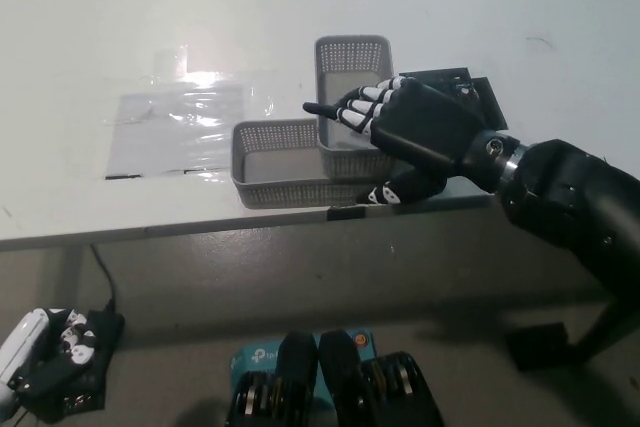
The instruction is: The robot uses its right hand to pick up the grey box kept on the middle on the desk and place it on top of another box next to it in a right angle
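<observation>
Two grey perforated boxes sit near the desk's front edge. The lower box (272, 162) lies sideways. The upper box (352, 77) rests across its right end at a right angle, pointing away from me. My black right hand (400, 132) hovers over the near end of the upper box, open, with its fingers spread and one pointing left. Its thumb hangs by the desk edge below the boxes. The hand hides part of the right side of the upper box. My white left hand (35, 362) rests low at the lower left, off the desk.
Flat black pieces (455, 92) lie on the desk just right of the boxes, behind my right hand. A clear plastic sheet (180, 122) lies to the left. The desk's front edge (150, 229) runs below the boxes. A blue carton (255, 357) sits on the floor.
</observation>
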